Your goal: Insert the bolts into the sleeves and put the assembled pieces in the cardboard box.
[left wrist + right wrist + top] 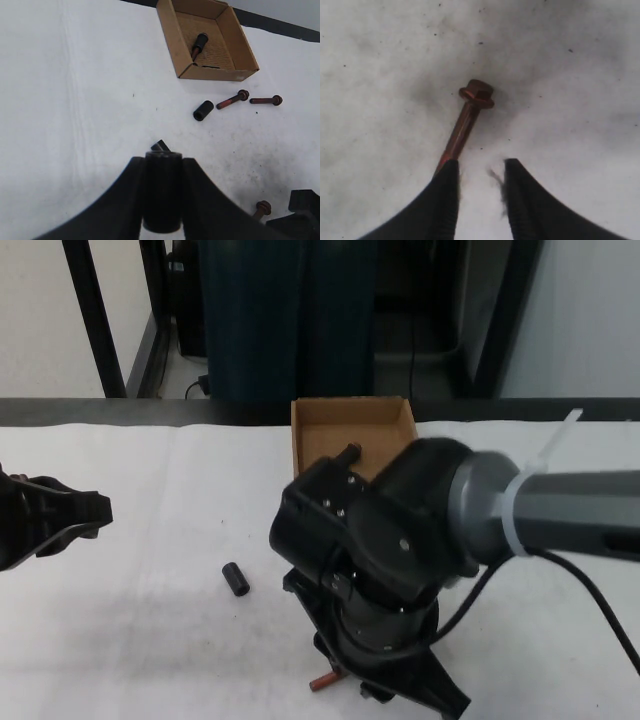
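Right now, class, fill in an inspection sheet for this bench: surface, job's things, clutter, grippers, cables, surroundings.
Surface: white cloth, smudged grey.
Job's things: cardboard box holding one assembled piece; loose sleeve; first bolt, second bolt beside it; third bolt.
Clutter: small dark piece, unidentifiable.
Grippers: left gripper shut on held sleeve; right gripper open at third bolt's shank end.
Cables: black cable on right arm.
Surroundings: dark frame posts behind bench.

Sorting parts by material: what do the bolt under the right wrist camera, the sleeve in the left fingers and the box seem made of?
The bolt looks like metal with a coppery-red finish: dull sheen on the shank, crisp hex flange head. The sleeve is matte black, either blackened metal or hard plastic; the look leaves it open. The box is plain brown cardboard with folded walls.
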